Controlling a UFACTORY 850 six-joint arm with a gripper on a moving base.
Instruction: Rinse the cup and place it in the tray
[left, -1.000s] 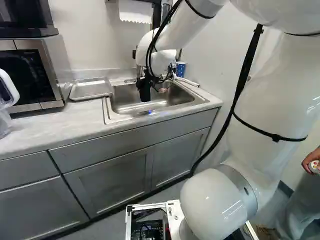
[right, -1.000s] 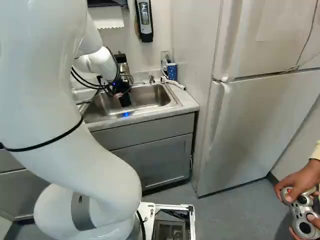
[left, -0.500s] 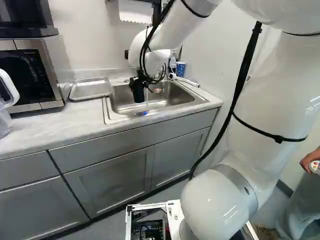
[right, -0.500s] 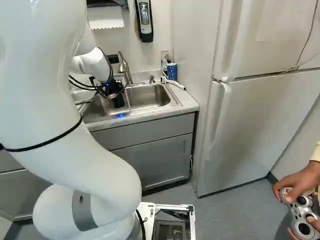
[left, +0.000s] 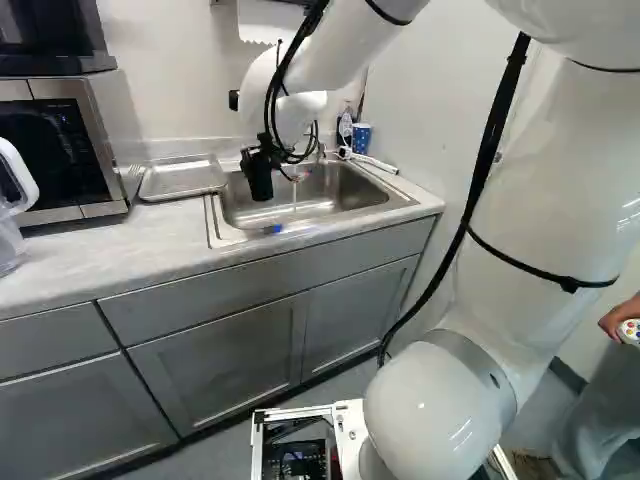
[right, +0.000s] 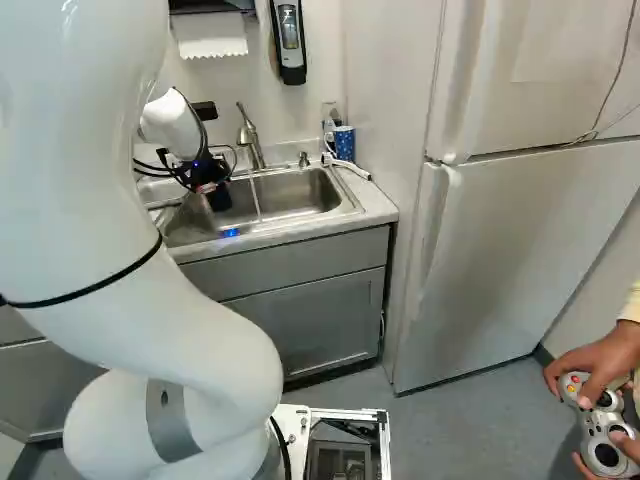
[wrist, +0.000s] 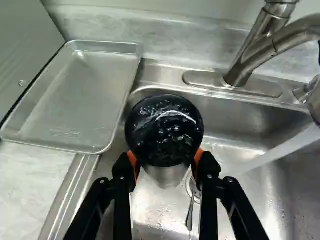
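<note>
So the arm (left: 350, 50) has swung over since that earlier shot, away from the faucet and toward the tray side of the sink, and the black cup (wrist: 164, 131) has gone along with it in the gripper (left: 258, 174). Base hasn't budged.

Left base view: the gripper hangs over the tray side of the sink (left: 340, 205). The metal tray (left: 183, 178) sits on the counter (left: 120, 240) between the microwave (left: 60, 150) and the sink. There's a blue patterned cup (left: 361, 138) at the back corner past the basin. Gripper and held cup are both dark and small here, so I honestly can't split one from the other.

Right base view: the faucet (right: 248, 130) is running, with a thin stream of water (right: 257, 200) dropping into the basin. The gripper is off to the left of that stream, apart from it.

Wrist view: the gripper (wrist: 165, 162) is closed down on the cup, fingers well apart because of its width, orange pads pressing in from two sides. The cup's round end looks wet and shiny, with drops on it. It's up over the sink, near the tray but not in it. Below, a metal utensil (wrist: 190, 215) lies by the drain (wrist: 193, 186).
</note>
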